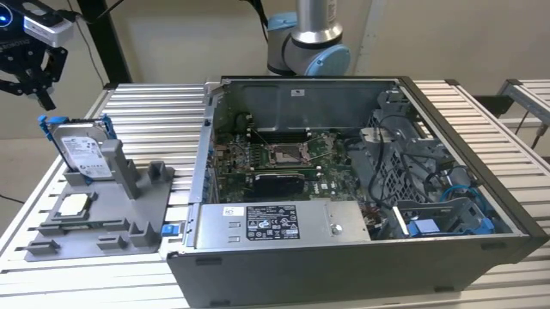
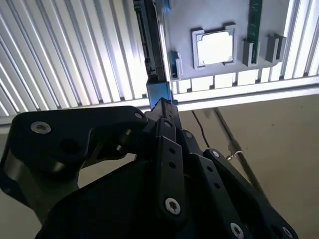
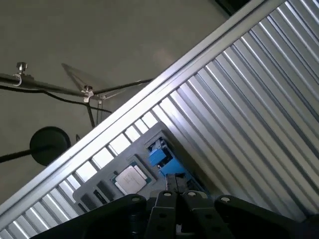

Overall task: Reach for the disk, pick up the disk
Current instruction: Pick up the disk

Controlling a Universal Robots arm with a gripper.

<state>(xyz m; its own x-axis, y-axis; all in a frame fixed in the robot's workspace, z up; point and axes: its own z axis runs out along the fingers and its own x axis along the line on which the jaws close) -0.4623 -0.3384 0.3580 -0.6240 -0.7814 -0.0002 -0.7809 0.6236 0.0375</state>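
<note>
Silver-grey disk in a blue frame stands upright in grey holder on slatted desk. Exterior view: gripper hangs apart, at disk's eleven o'clock. Second wrist view: fingers closed, empty, near disk's edge. First wrist view: blue frame just past closed tips.

My tally from remote station, exterior view:
- one disk
- one processor chip
- one grey fixture tray
- one small blue bracket
- one open computer case; inside I log one power supply and one processor socket
- one gripper
- one arm
- two slatted tables: main table, second table

Blue cables inside case too tangled for me to count.
</note>
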